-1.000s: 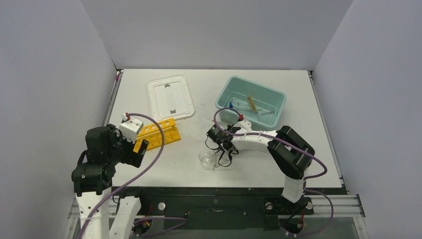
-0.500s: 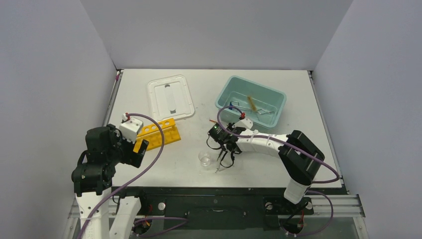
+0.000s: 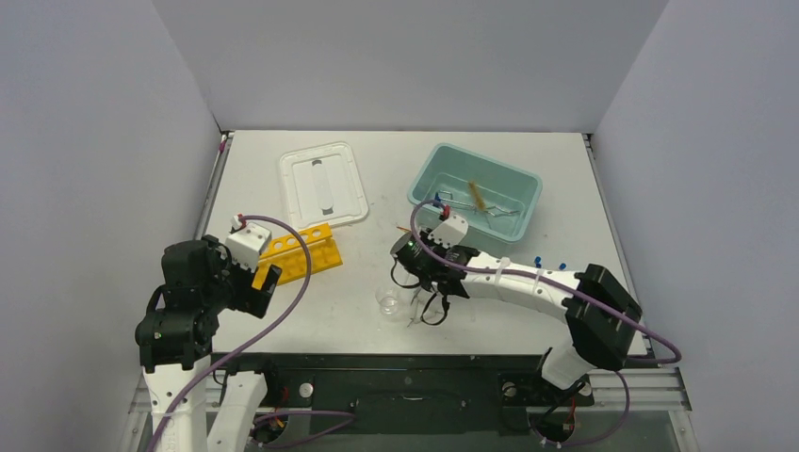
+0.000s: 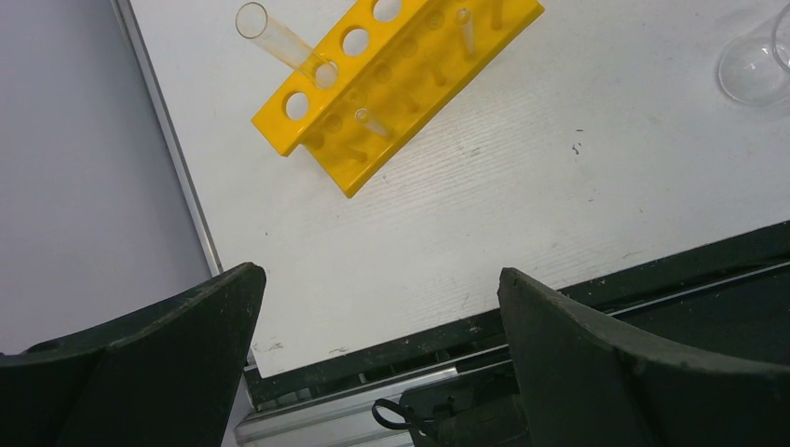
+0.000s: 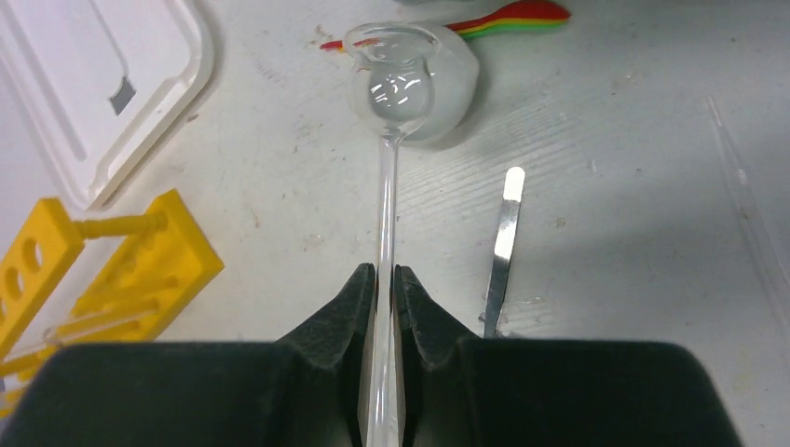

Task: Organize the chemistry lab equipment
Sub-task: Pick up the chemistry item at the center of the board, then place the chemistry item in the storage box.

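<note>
I see my right pincer (image 5: pixel 384 272) clamped on a thin clear glass bulb-ended tube (image 5: pixel 388 177); my left pincer (image 4: pixel 379 273) gapes wide over the bench (image 4: pixel 522 186).

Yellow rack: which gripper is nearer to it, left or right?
Left. The left gripper is just beside the yellow rack, at its near left end. The right gripper, shut on a glass tube, is far to its right.

The glass tube (image 5: pixel 388 177) is clear and glossy, with bright glints on its bulb. The metal strip (image 5: pixel 503 244) shines smooth. The rack (image 4: pixel 410 93) is smooth yellow plastic. The white counter (image 5: pixel 633 233) looks matt and scuffed.
</note>
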